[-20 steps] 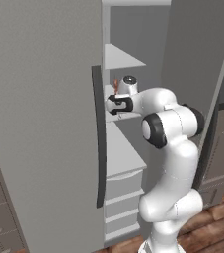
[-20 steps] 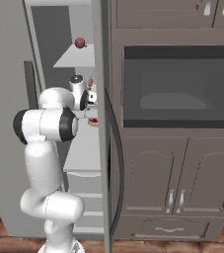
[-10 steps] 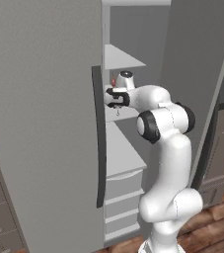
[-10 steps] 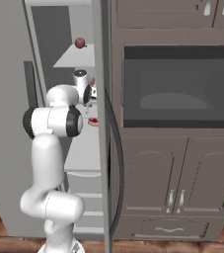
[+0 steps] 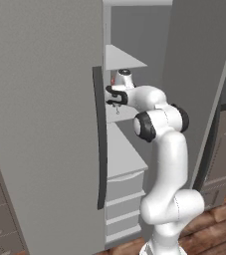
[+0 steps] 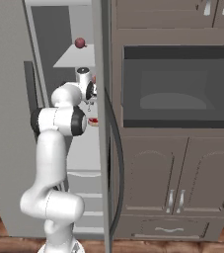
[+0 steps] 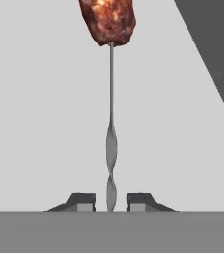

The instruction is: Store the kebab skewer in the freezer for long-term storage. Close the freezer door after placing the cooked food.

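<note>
Hanging between the two dark fingertips [image 7: 85, 201] in the hand view, the kebab skewer [image 7: 111, 113] runs as a thin twisted metal stick away from the hand, with a reddish-brown chunk of meat at its far end against a pale surface. The tips stand a little apart on either side of the stick, with slim gaps showing, so I cannot tell whether the pincer [image 7: 111, 202] actually presses it. From the left base view, the pincer [image 5: 115, 97] sits inside the open freezer [image 5: 134, 64], close to the edge of the closed neighbouring door [image 5: 40, 124] and its long dark bar handle [image 5: 99, 139], level with a pale shelf [image 5: 127, 113]; the skewer's small ring end [image 5: 117, 110] dangles just under the hand. Above it juts another pale shelf [image 5: 122, 57], and lower down sit pale drawers [image 5: 124, 191]. In the right base view, the white arm [image 6: 59, 143] reaches into the same opening, a small dark red round item [image 6: 80, 43] rests on the upper shelf, and the dark built-in oven [image 6: 180, 86] stands to the right, with brown cabinet doors [image 6: 175, 178] below it.
</note>
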